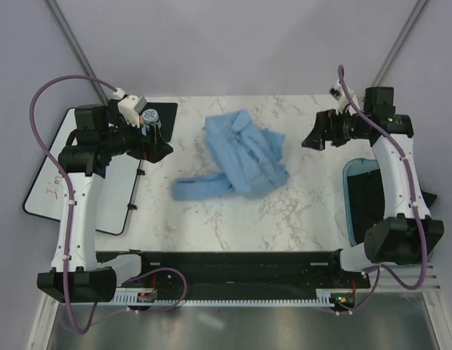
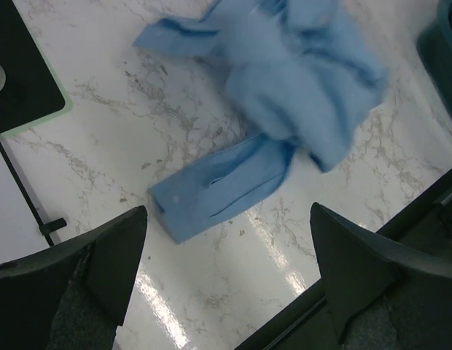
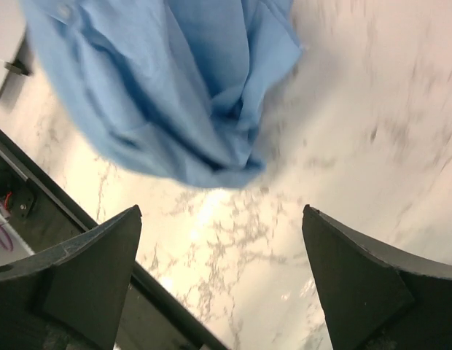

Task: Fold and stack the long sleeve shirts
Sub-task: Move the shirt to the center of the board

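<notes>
One crumpled light-blue long sleeve shirt (image 1: 244,153) lies in a heap on the marble table (image 1: 299,211), with one sleeve (image 1: 200,188) trailing toward the front left. My left gripper (image 1: 159,140) hovers at the rear left, apart from the shirt, open and holding nothing. The left wrist view shows the shirt (image 2: 299,73) and the sleeve's cuff end (image 2: 211,193) just beyond the open left gripper (image 2: 227,219). At the rear right, my right gripper (image 1: 312,133) is open and empty. The shirt (image 3: 175,87) lies ahead of the right gripper (image 3: 220,211), without touching it.
A black mat (image 1: 164,113) with a small can (image 1: 149,117) lies at the rear left, beside a white board (image 1: 51,182). A teal bin (image 1: 348,197) stands at the right edge. A black rail (image 1: 226,262) runs along the near edge.
</notes>
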`<act>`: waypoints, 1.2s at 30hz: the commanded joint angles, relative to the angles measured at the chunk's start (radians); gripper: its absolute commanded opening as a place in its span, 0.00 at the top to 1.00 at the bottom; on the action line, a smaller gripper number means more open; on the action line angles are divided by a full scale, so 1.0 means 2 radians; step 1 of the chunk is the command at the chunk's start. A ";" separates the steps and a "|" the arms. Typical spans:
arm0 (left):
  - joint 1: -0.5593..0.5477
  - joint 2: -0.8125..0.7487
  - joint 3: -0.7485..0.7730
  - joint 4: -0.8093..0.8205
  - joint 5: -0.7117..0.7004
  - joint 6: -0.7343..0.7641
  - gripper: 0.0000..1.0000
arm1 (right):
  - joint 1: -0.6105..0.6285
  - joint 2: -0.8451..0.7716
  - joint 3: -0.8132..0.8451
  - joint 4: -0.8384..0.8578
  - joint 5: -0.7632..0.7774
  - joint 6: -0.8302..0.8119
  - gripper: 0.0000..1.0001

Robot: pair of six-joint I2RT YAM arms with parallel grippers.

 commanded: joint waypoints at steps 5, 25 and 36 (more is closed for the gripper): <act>-0.026 0.026 -0.088 -0.031 0.057 0.163 0.00 | -0.001 0.001 -0.179 0.071 -0.006 0.000 0.02; -0.137 0.465 0.190 0.074 -0.088 0.081 0.09 | 0.118 0.324 -0.004 0.274 0.139 0.142 0.41; -0.161 0.551 0.248 0.075 -0.028 0.052 0.07 | 0.133 0.433 0.048 0.299 0.161 0.157 0.39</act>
